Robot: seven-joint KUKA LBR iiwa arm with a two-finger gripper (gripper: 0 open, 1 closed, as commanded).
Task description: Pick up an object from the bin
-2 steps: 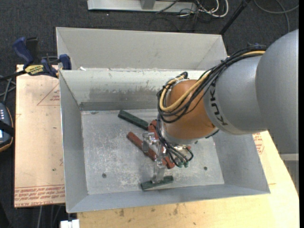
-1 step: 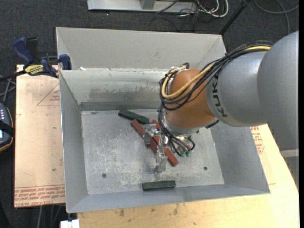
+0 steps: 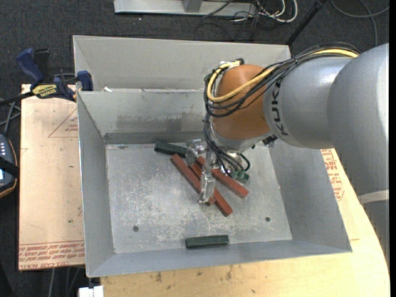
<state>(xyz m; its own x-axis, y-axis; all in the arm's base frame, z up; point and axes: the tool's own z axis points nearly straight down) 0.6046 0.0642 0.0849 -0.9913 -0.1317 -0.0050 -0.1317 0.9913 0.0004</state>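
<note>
End effector over crossed flat reddish-brown bars; dark bar apart.

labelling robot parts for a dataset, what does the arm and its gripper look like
A thick silver-grey arm with black KUKA lettering, an orange rounded wrist cover looped with yellow and black cables, ending in a small bare-metal gripper.

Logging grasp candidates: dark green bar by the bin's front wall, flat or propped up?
Flat: the dark green bar lies full-length on the floor of the bin, apart from the red-brown sticks.
</note>
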